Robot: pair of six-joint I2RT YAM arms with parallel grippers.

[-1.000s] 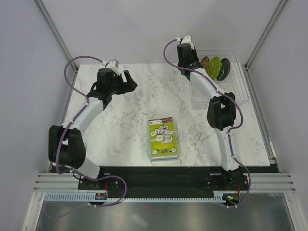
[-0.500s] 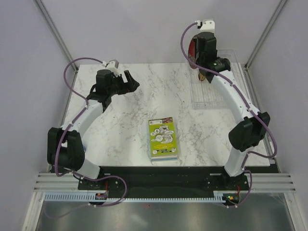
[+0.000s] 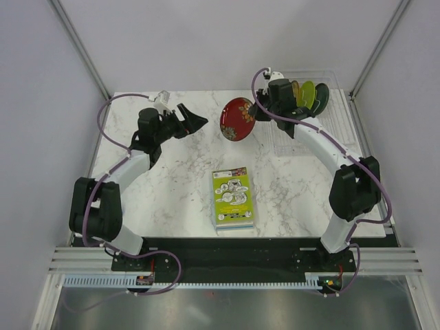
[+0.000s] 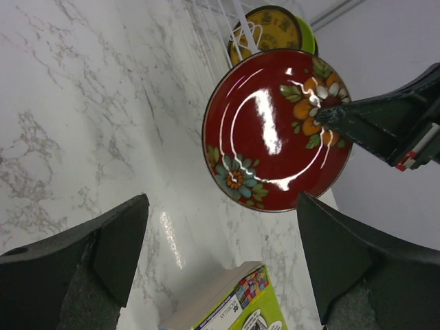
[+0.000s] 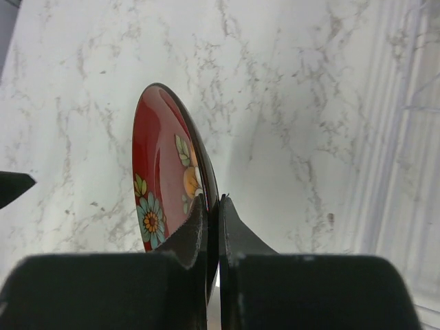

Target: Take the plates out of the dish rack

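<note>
My right gripper (image 3: 256, 113) is shut on the rim of the dark red flowered plate (image 3: 237, 118), which it holds upright on edge above the table, left of the dish rack (image 3: 335, 122). The right wrist view shows the gripper (image 5: 212, 201) with the plate (image 5: 161, 179) pinched between both fingers. My left gripper (image 3: 201, 122) is open and points at the plate's face (image 4: 271, 130) from a short gap, with nothing between its fingers (image 4: 130, 234). A yellow-brown plate (image 3: 294, 89), a lime green plate (image 3: 307, 93) and a darker plate (image 3: 321, 96) stand in the clear rack.
A lime-green book (image 3: 234, 198) lies flat near the table's front middle, below the held plate, and its corner (image 4: 240, 302) shows between my left fingers. The rack sits at the back right corner beside the enclosure wall.
The right arm lifted the red plate out of the rack and swung it left over the table. The left gripper moved right toward the plate and stayed open.
</note>
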